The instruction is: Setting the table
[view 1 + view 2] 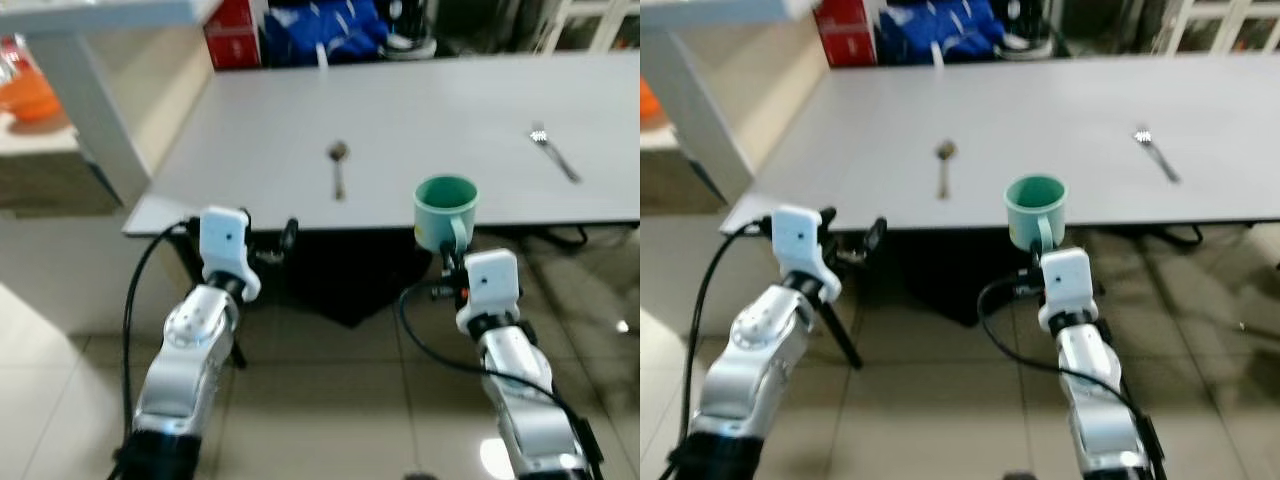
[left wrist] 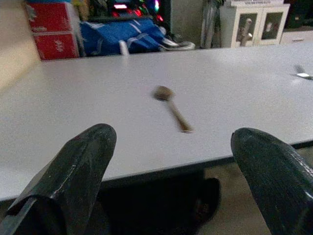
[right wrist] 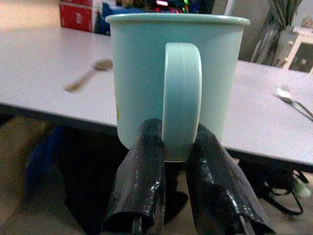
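Grey table spans the room, bearing a spoon at centre and a fork toward the right. Right gripper, fingers clamped on the handle, holds a mint-green mug at the near table edge. Left gripper, jaws wide apart, holds nothing before that edge.

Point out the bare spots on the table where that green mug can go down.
The right hand grips the mug by its handle at the near edge of the table. Bare patches: between the spoon and the fork, left of the spoon toward the corner, and the far half. The boxes and blue bag crowd only behind the far edge.
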You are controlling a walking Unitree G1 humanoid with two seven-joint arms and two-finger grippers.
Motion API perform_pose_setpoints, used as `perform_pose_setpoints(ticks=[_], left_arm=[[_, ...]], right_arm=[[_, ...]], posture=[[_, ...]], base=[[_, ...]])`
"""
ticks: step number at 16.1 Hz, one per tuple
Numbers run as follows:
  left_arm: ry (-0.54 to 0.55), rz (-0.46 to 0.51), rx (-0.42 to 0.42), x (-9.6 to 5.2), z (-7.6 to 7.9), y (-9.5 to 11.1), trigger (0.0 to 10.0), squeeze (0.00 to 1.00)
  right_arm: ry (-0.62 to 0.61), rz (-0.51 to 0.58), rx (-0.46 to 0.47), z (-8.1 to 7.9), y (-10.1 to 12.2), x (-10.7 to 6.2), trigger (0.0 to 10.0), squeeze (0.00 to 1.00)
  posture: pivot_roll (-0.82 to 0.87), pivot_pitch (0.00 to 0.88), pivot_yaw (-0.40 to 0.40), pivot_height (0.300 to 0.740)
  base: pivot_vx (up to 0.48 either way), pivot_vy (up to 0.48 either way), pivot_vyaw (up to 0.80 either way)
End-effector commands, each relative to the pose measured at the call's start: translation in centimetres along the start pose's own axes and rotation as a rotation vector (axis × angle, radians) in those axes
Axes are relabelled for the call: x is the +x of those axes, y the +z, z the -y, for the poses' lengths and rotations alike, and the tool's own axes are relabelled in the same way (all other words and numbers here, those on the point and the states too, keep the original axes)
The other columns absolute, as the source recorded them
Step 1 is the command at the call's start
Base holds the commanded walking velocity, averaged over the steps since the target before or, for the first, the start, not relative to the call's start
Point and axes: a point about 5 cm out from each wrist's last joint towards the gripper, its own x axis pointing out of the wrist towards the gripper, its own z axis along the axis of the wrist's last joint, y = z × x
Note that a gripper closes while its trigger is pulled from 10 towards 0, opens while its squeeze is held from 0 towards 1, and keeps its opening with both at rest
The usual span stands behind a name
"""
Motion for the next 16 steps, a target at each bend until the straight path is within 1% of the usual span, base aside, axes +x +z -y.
perform_pose_setpoints(ticks=[1, 9, 10, 12, 14, 15, 16], left_arm=[[-0.017, 0.018, 0.018, 0.3, 0.2, 0.5, 10.0, 0.0], [-0.046, 0.024, 0.022, 1.2, 0.5, 0.5, 10.0, 0.0], [-0.057, 0.031, 0.009, 1.4, 0.6, 0.5, 10.0, 0.0], [-0.058, 0.052, -0.001, 1.6, 0.5, 0.9, 10.0, 0.0], [-0.038, 0.058, 0.031, 1.8, 0.3, 1.0, 10.0, 0.0], [-0.039, 0.036, 0.057, 2.0, 0.2, 1.0, 10.0, 0.0], [-0.041, 0.04, 0.062, 2.1, 0.3, 1.0, 10.0, 0.0]], right_arm=[[-0.003, 0.033, 0.006, 0.0, 0.7, 0.3, 0.0, 0.0], [-0.017, 0.041, 0.003, 0.3, 0.9, 0.2, 0.0, 0.0], [-0.022, 0.044, 0.004, 0.4, 0.9, 0.4, 0.0, 0.0], [-0.034, 0.046, 0.01, 0.4, 1.0, 0.8, 0.0, 0.0], [-0.035, 0.047, 0.012, 0.3, 1.1, 0.8, 0.0, 0.0], [-0.033, 0.045, 0.014, 0.3, 1.0, 0.7, 0.0, 0.0], [-0.033, 0.046, 0.015, 0.3, 1.0, 0.8, 0.0, 0.0]], posture=[[-0.2, 0.0, 0.102, 0.731], [-0.23, 0.0, 0.111, 0.731], [-0.23, 0.0, 0.115, 0.731], [-0.24, 0.0, 0.121, 0.731], [-0.24, 0.0, 0.122, 0.731], [-0.24, 0.0, 0.123, 0.731], [-0.24, 0.0, 0.123, 0.731]], base=[[0.0, -0.465, 0.0], [0.0, -0.463, 0.0], [0.0, -0.442, 0.0], [0.0, 0.0, 0.0], [0.0, 0.0, 0.0], [0.442, 0.0, 0.0], [0.442, 0.0, 0.0]])
